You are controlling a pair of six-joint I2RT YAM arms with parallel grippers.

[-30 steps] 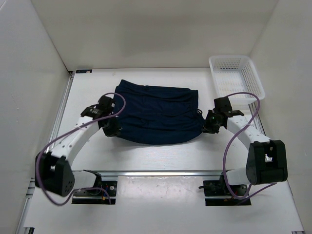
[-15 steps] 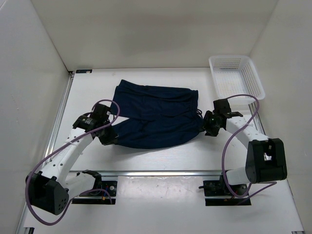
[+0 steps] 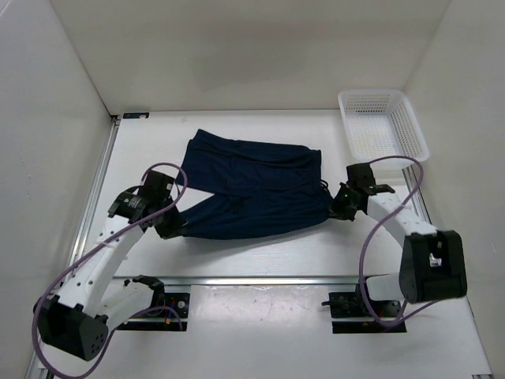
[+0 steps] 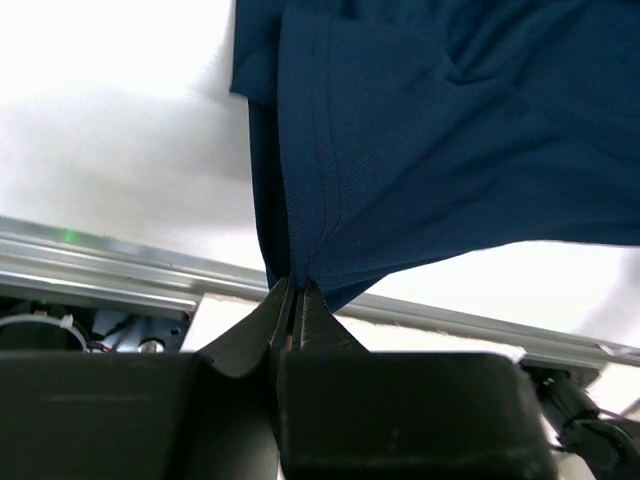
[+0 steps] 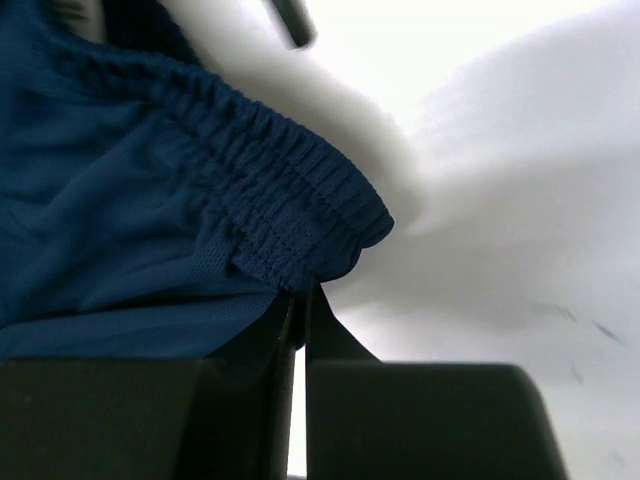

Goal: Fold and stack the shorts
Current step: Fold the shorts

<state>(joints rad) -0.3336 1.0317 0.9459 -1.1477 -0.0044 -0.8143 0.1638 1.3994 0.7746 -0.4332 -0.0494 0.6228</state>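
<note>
The dark navy shorts (image 3: 252, 185) lie spread across the middle of the table, with the near edge lifted. My left gripper (image 3: 175, 226) is shut on the leg hem at the near left corner; in the left wrist view the fabric (image 4: 420, 140) hangs from the pinched fingertips (image 4: 293, 292). My right gripper (image 3: 338, 208) is shut on the gathered waistband at the near right corner; in the right wrist view the elastic band (image 5: 280, 200) bunches just above the closed tips (image 5: 300, 300).
A white mesh basket (image 3: 382, 124) stands at the back right corner. White walls enclose the table on three sides. A metal rail (image 3: 260, 279) runs along the table's near edge, by the arm bases.
My left gripper has pulled the left hem toward the near left, away from the back. The near fold has stretched and flattened. My right gripper has shifted slightly nearer with the waistband.
</note>
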